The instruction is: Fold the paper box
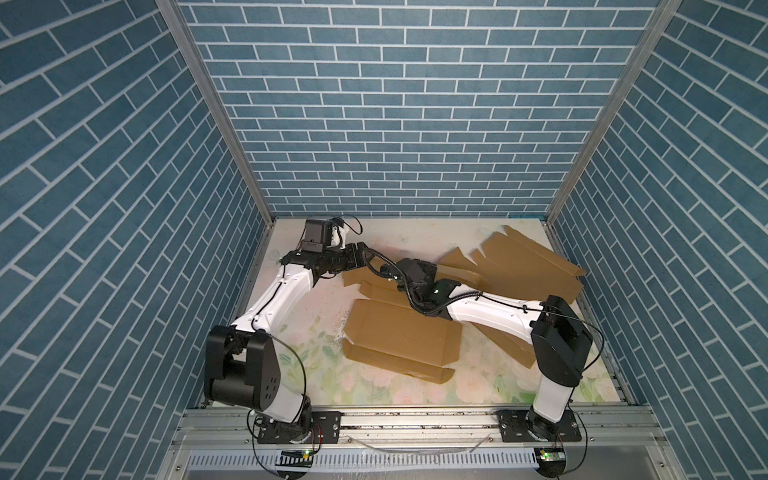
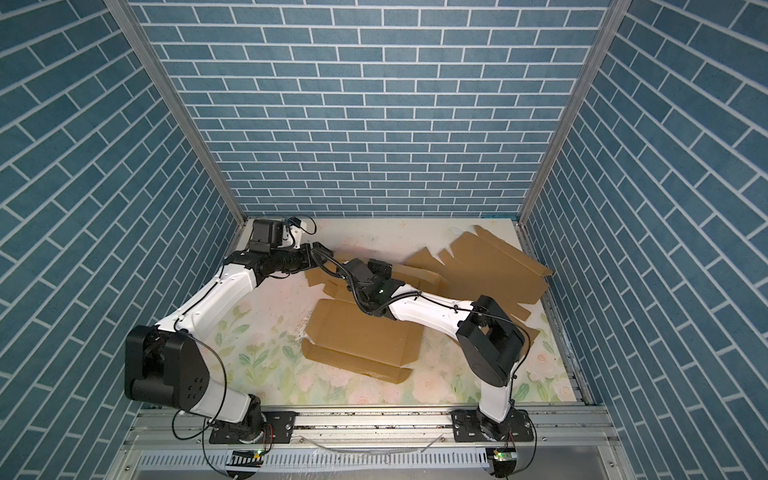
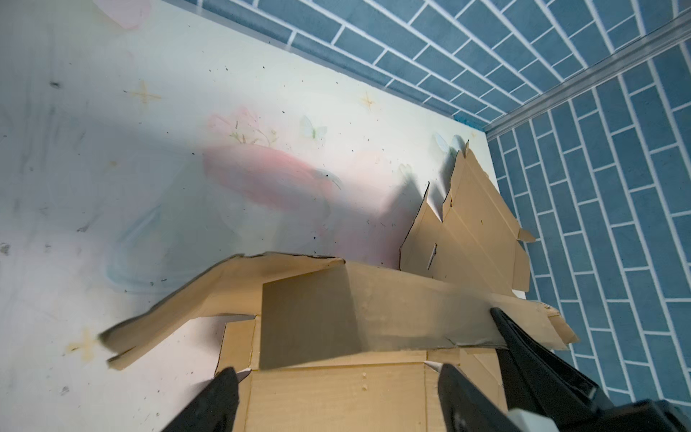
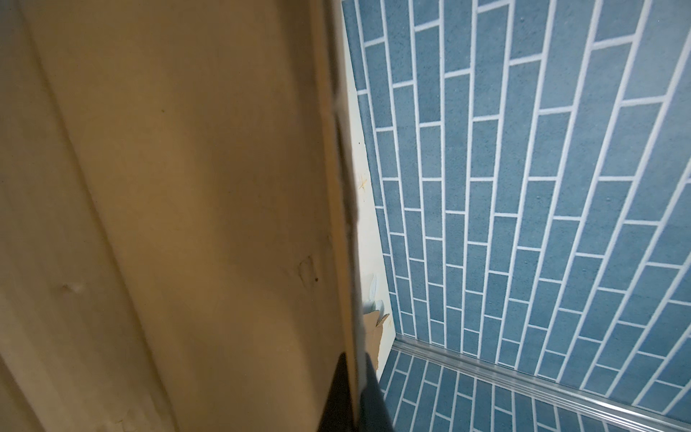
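Black elbow of left arm (image 1: pixel 241 365) nearest lens. Left gripper (image 3: pixel 336 370): fingers (image 3: pixel 224 392) wide apart, astride flat panel of paper box (image 1: pixel 399 336); raised flap (image 3: pixel 392 299) just beyond tips. Right gripper (image 4: pixel 355 364): fingers pinched tight on flap edge. Second cardboard sheet (image 1: pixel 519 257) beyond right fingers, lying on flowered table (image 1: pixel 316 353).

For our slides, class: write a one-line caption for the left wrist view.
Open left gripper at the box; right gripper pinches its raised flap.
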`<state>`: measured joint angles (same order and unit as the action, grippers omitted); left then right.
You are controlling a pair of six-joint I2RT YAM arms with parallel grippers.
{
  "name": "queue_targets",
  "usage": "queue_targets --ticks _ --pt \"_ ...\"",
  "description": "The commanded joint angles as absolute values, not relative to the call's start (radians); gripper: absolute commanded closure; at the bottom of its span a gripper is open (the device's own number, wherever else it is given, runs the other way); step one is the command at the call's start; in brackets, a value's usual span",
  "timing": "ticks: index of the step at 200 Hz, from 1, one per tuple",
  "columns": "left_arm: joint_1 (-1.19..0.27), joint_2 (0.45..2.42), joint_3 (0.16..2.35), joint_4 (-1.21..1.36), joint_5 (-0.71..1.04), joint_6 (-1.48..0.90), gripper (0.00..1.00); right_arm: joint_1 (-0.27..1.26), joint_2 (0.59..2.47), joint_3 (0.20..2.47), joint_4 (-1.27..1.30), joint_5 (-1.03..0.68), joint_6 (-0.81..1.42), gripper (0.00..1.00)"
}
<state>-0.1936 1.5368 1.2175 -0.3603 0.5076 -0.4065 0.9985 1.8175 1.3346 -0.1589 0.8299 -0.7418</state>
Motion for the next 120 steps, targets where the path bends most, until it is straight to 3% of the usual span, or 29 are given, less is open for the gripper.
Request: queue_targets --ticks 1,120 --pt "-0.207 1.566 1.256 -0.348 0.53 -0.37 0.16 1.003 1.799 1.304 -0.13 0.811 -0.756 1.0" --pt "-0.269 1.594 1.232 -0.301 0.592 -0.411 0.28 1.009 1.824 1.302 -0.138 0.792 -0.731 1.0"
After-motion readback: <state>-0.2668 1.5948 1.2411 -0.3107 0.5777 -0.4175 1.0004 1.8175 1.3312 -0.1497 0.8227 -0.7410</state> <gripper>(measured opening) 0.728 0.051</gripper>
